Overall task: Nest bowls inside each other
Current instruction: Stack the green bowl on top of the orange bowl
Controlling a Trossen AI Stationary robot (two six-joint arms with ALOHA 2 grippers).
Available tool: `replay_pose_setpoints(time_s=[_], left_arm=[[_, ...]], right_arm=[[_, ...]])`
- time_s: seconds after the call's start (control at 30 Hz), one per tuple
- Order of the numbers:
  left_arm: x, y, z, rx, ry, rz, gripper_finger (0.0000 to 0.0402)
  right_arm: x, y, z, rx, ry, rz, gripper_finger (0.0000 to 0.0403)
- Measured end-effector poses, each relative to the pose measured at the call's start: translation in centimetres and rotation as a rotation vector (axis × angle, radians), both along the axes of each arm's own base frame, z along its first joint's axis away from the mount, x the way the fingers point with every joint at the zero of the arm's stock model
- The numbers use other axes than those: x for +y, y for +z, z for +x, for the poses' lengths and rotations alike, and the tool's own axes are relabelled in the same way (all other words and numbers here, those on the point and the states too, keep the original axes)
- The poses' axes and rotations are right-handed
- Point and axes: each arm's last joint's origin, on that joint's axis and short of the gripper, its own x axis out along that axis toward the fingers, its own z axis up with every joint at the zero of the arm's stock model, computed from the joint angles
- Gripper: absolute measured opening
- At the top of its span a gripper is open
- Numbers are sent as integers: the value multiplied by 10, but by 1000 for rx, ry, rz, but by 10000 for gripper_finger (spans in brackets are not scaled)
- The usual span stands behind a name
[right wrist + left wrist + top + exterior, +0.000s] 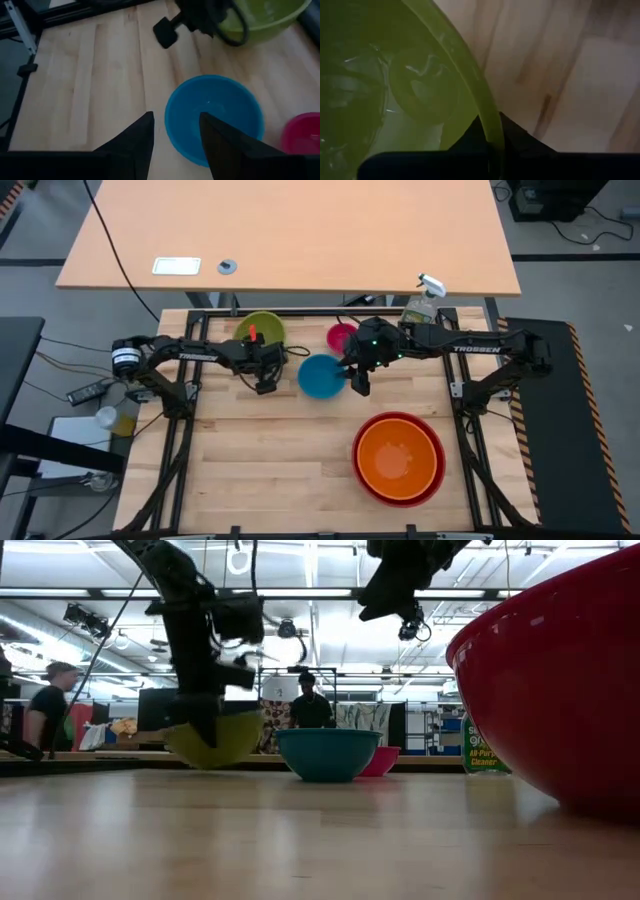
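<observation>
The lime green bowl (262, 328) stands at the far left of the table, with my left gripper (262, 352) shut on its near rim. The blue bowl (322, 377) rests on its base at the table's middle, and the small pink bowl (342, 336) stands just behind it. The orange bowl (398, 455) sits inside the red bowl (366, 480) at the near right. My right gripper (175, 137) hangs open above the blue bowl's (215, 112) right side, well clear of it, with nothing between its fingers. My left gripper pinches the green bowl's rim (487, 115) on the bowl's near side, one finger (465, 142) inside the bowl and the other finger (522, 140) outside its wall. The fingers slant down from above. I cannot tell whether the bowl's base is on the table.
A clear spray bottle (425, 300) stands at the far right edge, behind my right arm. Bare wood lies across the near left half of the table (260, 470). People stand in the room beyond the table's far edge in the low view.
</observation>
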Motion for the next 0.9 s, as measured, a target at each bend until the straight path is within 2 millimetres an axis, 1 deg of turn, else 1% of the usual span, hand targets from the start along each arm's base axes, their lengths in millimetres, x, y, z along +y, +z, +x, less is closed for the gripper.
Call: replay_pose_setpoints(time_s=[0.07, 0.13, 0.2, 0.3, 0.37, 0.4, 0.47, 0.57, 0.7, 0.77, 0.9], left_arm=[[-7, 16, 2, -27, -32, 10, 13], [-14, 35, 5, -64, -64, 19, 8], [-24, 57, 12, -132, -103, 29, 6], [-39, 96, 29, -277, -159, 42, 6], [-50, 118, 45, -366, -182, 38, 5], [-55, 128, 53, -406, -194, 35, 5], [-67, 139, 74, -449, -234, 4, 4], [-86, 148, 106, -490, -322, -79, 4], [-116, 150, 145, -518, -471, -221, 4], [-131, 150, 163, -535, -531, -276, 4], [-160, 142, 194, -587, -639, -353, 4]], right_arm=[[-1, 6, -7, -9, -22, -27, 164], [-4, 14, -15, -26, -53, -50, 164], [-9, 24, -25, -53, -86, -67, 164], [-17, 37, -40, -94, -133, -91, 164], [-21, 43, -51, -99, -177, -110, 164], [-24, 47, -56, -105, -200, -120, 164], [-27, 51, -68, -100, -245, -137, 164], [-32, 55, -84, -60, -332, -152, 164], [-37, 54, -101, 13, -437, -191, 164], [-39, 55, -106, 36, -479, -208, 164], [-41, 58, -112, 24, -508, -216, 164]])
